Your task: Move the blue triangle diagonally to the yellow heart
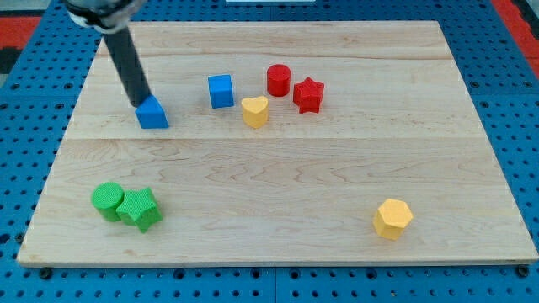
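Note:
The blue triangle (152, 113) lies on the wooden board at the upper left. My tip (141, 103) touches its upper left edge, with the dark rod rising up and to the left. The yellow heart (254, 111) lies to the triangle's right, near the board's upper middle, just below and right of a blue cube (221, 91).
A red cylinder (279, 80) and a red star (308, 94) lie right of the yellow heart. A green cylinder (107, 200) and a green star (141, 209) touch at the lower left. A yellow hexagon (392, 219) lies at the lower right. The board (278, 168) sits on blue pegboard.

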Robot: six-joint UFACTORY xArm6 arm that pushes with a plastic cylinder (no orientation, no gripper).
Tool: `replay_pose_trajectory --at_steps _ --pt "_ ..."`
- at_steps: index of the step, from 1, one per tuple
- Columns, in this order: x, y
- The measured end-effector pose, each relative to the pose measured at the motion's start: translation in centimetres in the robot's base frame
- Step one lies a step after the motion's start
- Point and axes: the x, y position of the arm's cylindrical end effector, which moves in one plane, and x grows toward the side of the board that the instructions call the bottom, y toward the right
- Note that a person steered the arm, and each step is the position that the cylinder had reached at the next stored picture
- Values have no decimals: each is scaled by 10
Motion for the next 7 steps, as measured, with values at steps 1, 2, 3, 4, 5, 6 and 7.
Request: replay_pose_trajectory --at_steps 1,2,3,4,5,6,7 --pt "-16 -54" --pt "3 -50" --pt "47 -23" --pt "35 13" --pt "32 12" --pt "-7 -35" --pt "-11 12"
